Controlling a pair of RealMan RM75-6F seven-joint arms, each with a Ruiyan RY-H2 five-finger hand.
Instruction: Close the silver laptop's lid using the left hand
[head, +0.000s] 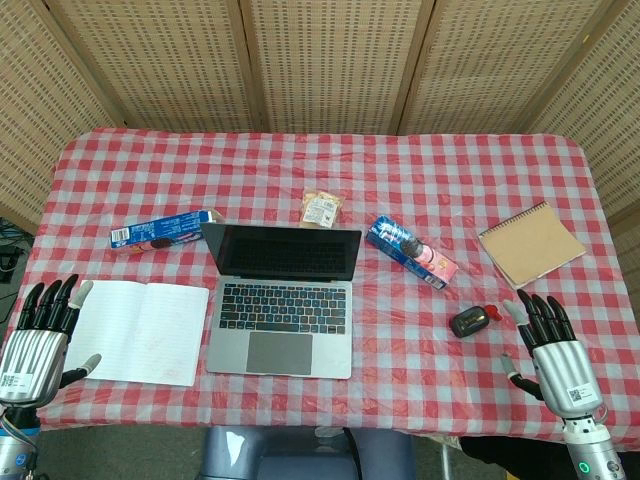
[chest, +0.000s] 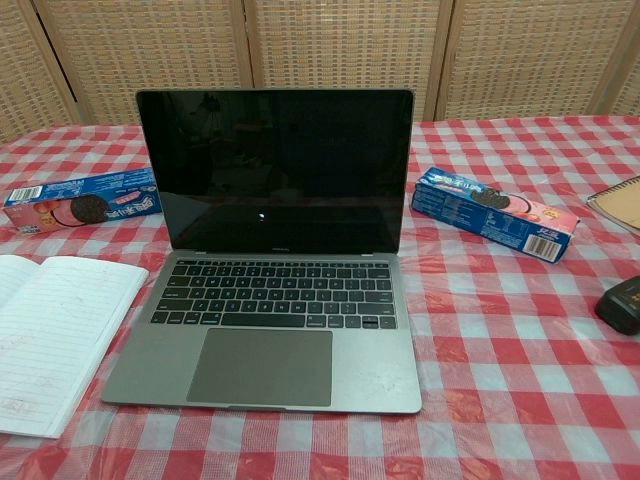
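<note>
The silver laptop (head: 282, 300) stands open in the middle of the checked table, its dark screen (chest: 275, 170) upright and facing me. My left hand (head: 40, 335) hovers at the table's near left edge, beside the open notebook, fingers spread and empty, well left of the laptop. My right hand (head: 550, 350) sits at the near right edge, also spread and holding nothing. Neither hand shows in the chest view.
An open white notebook (head: 140, 332) lies left of the laptop. A blue cookie box (head: 165, 231) sits behind it, another cookie box (head: 412, 252) to the right. A snack packet (head: 322, 208), a brown notepad (head: 531, 243) and a small black device (head: 470, 321) are also on the table.
</note>
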